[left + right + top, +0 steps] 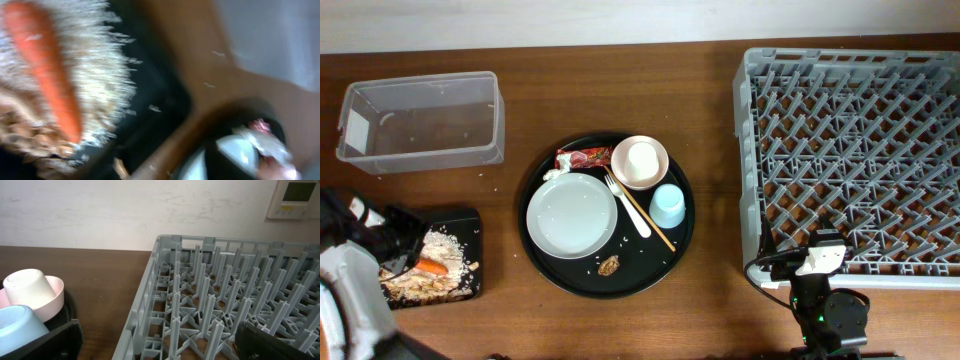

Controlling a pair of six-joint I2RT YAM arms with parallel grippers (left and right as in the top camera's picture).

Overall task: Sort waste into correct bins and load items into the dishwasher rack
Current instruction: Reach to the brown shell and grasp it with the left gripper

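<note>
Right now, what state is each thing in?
clear tub: empty but for specks
black tray: holds rice and carrot
plate: bare, few grains
white cup: upside down in pink bowl
blue cup: upside down
red wrapper: on round tray, unsorted
brown chunk: on round tray, unsorted
rack: empty
right gripper: open, empty
left gripper: over black tray, jaws unclear

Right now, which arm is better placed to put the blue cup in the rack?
Probably right. The right arm sits at the rack's near edge, jaws open and empty, with the blue cup close in its wrist view. The left arm is far off over the black tray with the carrot.
</note>
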